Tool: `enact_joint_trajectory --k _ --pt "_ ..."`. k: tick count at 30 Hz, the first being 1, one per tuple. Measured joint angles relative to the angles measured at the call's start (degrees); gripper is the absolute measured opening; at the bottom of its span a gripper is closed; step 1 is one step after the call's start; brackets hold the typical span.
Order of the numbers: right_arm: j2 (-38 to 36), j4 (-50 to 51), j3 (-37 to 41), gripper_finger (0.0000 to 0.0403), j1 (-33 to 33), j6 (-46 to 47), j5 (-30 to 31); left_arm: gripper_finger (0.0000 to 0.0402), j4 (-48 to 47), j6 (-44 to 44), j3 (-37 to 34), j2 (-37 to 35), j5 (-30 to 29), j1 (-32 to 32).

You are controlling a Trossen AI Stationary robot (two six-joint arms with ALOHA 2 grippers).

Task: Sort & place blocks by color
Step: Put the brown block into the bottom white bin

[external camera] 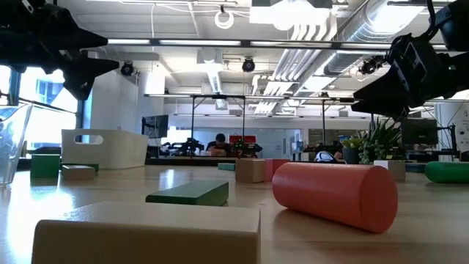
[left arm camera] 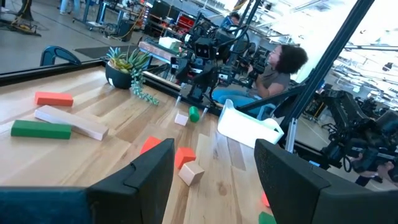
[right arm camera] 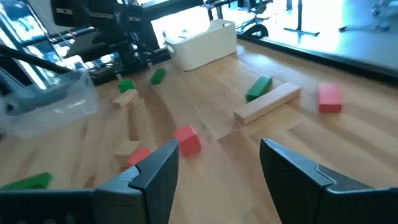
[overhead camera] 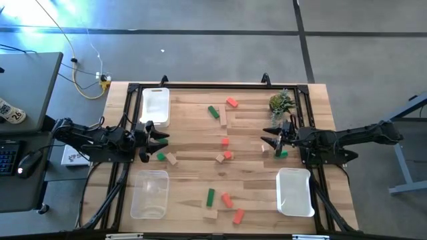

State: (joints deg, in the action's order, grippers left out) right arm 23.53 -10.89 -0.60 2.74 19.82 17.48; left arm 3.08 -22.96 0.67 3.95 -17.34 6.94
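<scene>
Several small blocks in red-orange, green and tan lie flat and scattered on the wooden table (overhead camera: 200, 173). One group sits at the middle (overhead camera: 225, 155), one by the near edge (overhead camera: 225, 203), one toward the far edge (overhead camera: 223, 112). My left gripper (overhead camera: 157, 141) hovers open at the table's left, above a green block (overhead camera: 161, 156) and a tan block (overhead camera: 172, 159). My right gripper (overhead camera: 269, 142) hovers open at the right, beside a green block (overhead camera: 283, 155). Each wrist view shows its own spread fingers, left (left arm camera: 214, 168) and right (right arm camera: 217, 168), with nothing between them.
A white tray (overhead camera: 155, 105) sits at the far left, a clear tray (overhead camera: 149, 193) at the near left and another tray (overhead camera: 295, 192) at the near right. A small green plant (overhead camera: 281, 102) stands at the far right, just beyond my right gripper. A person sits beyond the table (left arm camera: 280, 65).
</scene>
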Motion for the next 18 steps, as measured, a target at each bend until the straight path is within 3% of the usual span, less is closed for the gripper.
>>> enact_joint_trajectory --k 7,15,18 --pt "0.0 -5.1 0.0 0.0211 0.0 6.4 -6.6 0.0211 0.0 0.0 0.0 0.0 0.0 0.0" --pt "0.0 -20.9 0.0 0.0211 0.0 10.2 -8.0 0.0211 0.3 0.2 0.0 0.0 -3.6 0.0" --pt "0.0 -22.2 -1.5 0.0211 0.0 10.6 -9.3 0.0211 0.4 0.2 0.0 0.0 -3.7 0.0"
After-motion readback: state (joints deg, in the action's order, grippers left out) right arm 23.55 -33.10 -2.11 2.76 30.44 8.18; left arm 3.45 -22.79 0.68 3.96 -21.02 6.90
